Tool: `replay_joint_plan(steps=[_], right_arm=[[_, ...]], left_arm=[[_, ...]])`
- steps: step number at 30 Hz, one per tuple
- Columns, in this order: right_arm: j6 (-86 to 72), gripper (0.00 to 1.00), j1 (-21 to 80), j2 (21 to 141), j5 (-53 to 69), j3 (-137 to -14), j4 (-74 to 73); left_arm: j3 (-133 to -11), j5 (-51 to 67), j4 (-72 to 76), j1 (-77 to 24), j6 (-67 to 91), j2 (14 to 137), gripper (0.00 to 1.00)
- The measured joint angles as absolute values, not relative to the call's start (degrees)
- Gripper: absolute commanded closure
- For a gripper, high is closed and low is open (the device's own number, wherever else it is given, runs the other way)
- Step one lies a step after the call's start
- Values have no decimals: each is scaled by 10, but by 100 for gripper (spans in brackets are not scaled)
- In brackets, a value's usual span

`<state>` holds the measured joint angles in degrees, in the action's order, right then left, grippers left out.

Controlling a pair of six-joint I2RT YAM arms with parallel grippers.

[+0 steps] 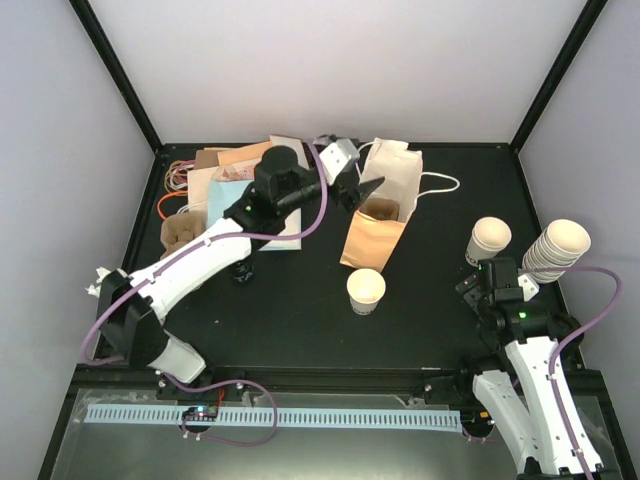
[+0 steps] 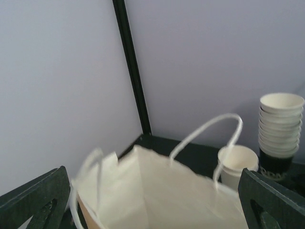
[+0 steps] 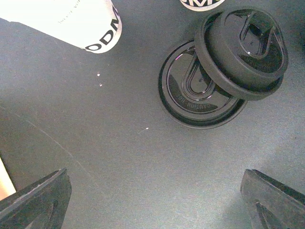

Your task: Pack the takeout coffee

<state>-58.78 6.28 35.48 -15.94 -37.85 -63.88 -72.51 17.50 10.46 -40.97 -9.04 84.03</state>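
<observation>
Black table (image 1: 300,330), walled enclosure, both arms up.

Takeout coffee cup (image 1: 366,291): one white cup standing upright and alone near the table's middle, slightly toward the near edge. It is just in front of the brown bag (image 1: 372,236). Dark lettering runs around its foot. The top is open and the cream inside shows. Neither tool touches it.

Left tool (image 2: 151,195): fingers spread wide, nothing between them. The arm reaches from the near-left corner toward the far edge. The tool hangs above the white bag (image 2: 157,191), whose mouth gapes below it with both white handles up.

Right tool (image 3: 152,200): released, fingers far apart, holding nothing. It hovers near the right edge, pointing down at bare table.

Under the right tool there is a flat black lid (image 3: 188,98). A second black lid (image 3: 243,47) lies tilted across its rim. The side of a white lettered cup (image 3: 71,21) also shows in the right wrist view; I cannot tell which cup it is.

Right edge: a short cup stack (image 1: 490,238), and beside it a tall upright cup stack (image 1: 557,250).

Far-left corner: a heap of flat paper bags (image 1: 235,165).
</observation>
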Motion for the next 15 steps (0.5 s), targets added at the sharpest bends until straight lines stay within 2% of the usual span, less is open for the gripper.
replay_joint_plan(steps=[9,13,15], right_arm=[[-584,0,62,334,-158,-390,-654],[-584,0,60,332,-154,-390,-660],[-584,0,60,332,-152,-390,-660]], left_arm=[[-909,261,70,-358,-109,961,1],[-1092,317,-23,-340,-102,1070,1],[-1141,340,-49,-332,-94,1099,1]])
